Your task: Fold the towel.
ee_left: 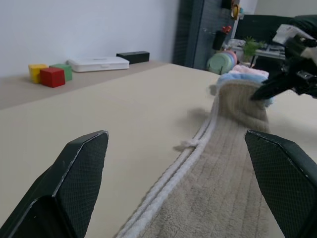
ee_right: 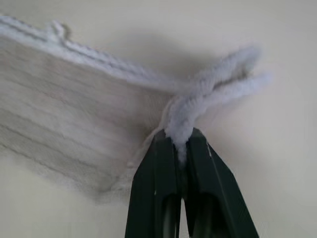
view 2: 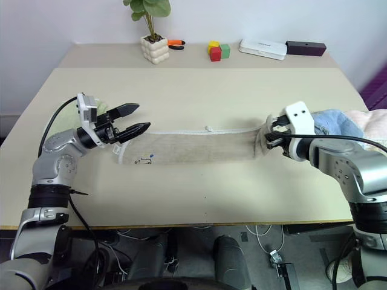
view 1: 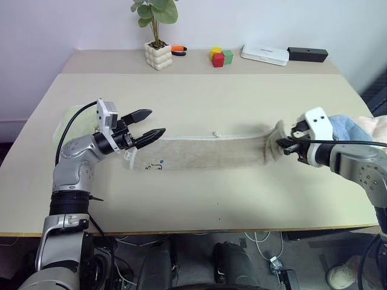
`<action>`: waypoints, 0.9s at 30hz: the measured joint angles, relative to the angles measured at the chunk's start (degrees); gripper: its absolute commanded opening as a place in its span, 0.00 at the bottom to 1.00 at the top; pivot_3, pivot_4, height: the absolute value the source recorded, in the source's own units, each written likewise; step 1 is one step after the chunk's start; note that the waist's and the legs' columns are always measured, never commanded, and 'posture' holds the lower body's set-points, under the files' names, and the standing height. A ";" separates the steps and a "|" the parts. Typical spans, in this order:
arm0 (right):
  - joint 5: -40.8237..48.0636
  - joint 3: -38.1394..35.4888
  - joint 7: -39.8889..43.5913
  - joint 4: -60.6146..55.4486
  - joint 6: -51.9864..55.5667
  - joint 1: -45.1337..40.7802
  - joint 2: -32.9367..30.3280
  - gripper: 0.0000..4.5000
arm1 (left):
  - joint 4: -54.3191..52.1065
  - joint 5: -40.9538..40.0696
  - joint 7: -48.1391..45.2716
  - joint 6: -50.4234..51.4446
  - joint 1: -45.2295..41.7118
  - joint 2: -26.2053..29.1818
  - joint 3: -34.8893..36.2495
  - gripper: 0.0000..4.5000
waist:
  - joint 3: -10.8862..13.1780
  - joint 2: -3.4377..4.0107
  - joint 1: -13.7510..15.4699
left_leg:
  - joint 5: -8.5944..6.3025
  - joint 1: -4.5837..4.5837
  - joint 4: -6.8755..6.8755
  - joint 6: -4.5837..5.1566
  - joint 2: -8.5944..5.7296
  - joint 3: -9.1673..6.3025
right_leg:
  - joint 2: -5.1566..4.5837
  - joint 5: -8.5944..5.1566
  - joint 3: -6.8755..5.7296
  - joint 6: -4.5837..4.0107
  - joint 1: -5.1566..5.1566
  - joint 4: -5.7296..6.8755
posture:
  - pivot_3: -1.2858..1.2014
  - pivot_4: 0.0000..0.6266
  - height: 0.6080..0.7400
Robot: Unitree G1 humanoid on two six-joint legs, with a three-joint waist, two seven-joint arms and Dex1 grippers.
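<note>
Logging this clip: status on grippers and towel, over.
Left gripper open, above towel's left end. Right gripper shut on towel's corded edge, right end lifted. Nothing in the way.

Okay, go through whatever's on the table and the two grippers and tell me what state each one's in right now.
towel: folded into a long strip, flat on the table, one end lifted.
right gripper: shut on the towel's corded edge.
left gripper: open, above the towel's other end, holding nothing.
potted plant: upright.
white box: lying flat.

Along the table's (view 1: 199, 199) far edge — potted plant (view 1: 157, 36), coloured blocks (view 1: 221, 57), white box (view 1: 265, 54), black box (view 1: 307, 54)
</note>
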 measured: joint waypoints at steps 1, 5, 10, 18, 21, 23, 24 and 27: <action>-0.41 1.10 0.05 -1.21 0.84 -0.89 0.59 0.01 | 0.00 0.01 0.10 -0.02 0.03 -0.11 0.00 1.00 | 0.00 0.00 0.07 | 0.00 -0.01 0.00 0.00 0.00 -0.01 | 0.00 0.00 0.00 0.00 0.00 0.00 | 0.52 0.24 0.96; -0.83 4.93 -0.61 -4.25 5.02 -2.95 6.61 0.01 | -0.04 0.04 0.43 -0.05 0.15 -0.30 0.00 1.00 | 0.00 -0.02 0.08 | 0.00 -0.05 0.01 0.00 0.00 0.00 | 0.00 0.00 -0.01 0.00 -0.01 0.00 | 0.52 0.24 0.96; -1.88 7.86 -1.94 -5.27 8.04 -5.65 13.91 0.01 | -0.78 0.03 0.62 -0.04 0.97 -0.23 0.03 1.00 | 0.00 -0.02 -0.01 | 0.00 -0.07 0.02 0.00 0.00 0.00 | 0.00 0.01 -0.02 0.00 -0.04 0.03 | 0.52 0.24 0.96; -4.39 11.58 -2.67 -5.59 9.40 -7.07 21.43 0.01 | -2.23 0.03 0.90 -0.01 1.98 -0.24 0.02 1.00 | 0.00 -0.02 0.05 | 0.00 -0.10 0.04 0.00 -0.01 0.10 | 0.00 0.01 -0.03 0.01 -0.05 0.05 | 0.52 0.24 0.96; -4.86 11.95 -2.51 -5.67 10.31 -7.11 22.81 0.01 | -2.73 0.01 1.22 0.07 2.09 -0.24 0.02 1.00 | 0.00 -0.02 -0.13 | 0.00 -0.10 0.03 0.00 0.00 0.11 | 0.00 0.01 -0.04 0.01 -0.05 0.06 | 0.52 0.24 0.96; -5.47 12.90 -2.30 -5.71 10.36 -7.10 23.02 0.01 | -2.94 0.01 1.35 0.10 2.32 -0.24 0.02 1.00 | 0.00 -0.02 -0.24 | 0.00 -0.10 0.02 0.00 0.00 0.12 | 0.00 0.01 -0.04 0.01 -0.05 0.06 | 0.52 0.24 0.96; -5.75 13.12 -2.22 -5.71 10.36 -7.10 23.20 0.01 | -3.03 0.01 1.38 0.12 2.53 -0.24 0.02 1.00 | 0.00 -0.02 -0.27 | 0.00 -0.10 0.02 0.00 0.00 0.12 | 0.00 0.01 -0.04 0.01 -0.05 0.06 | 0.52 0.24 0.96; -5.85 13.16 -1.25 -5.71 10.35 -7.10 23.80 0.15 | -3.09 0.01 1.64 0.19 2.96 -0.24 0.02 1.00 | 0.00 -0.02 -0.27 | 0.00 -0.10 0.02 0.00 0.00 0.12 | 0.00 0.01 -0.05 0.01 -0.06 0.06 | 0.52 0.24 0.96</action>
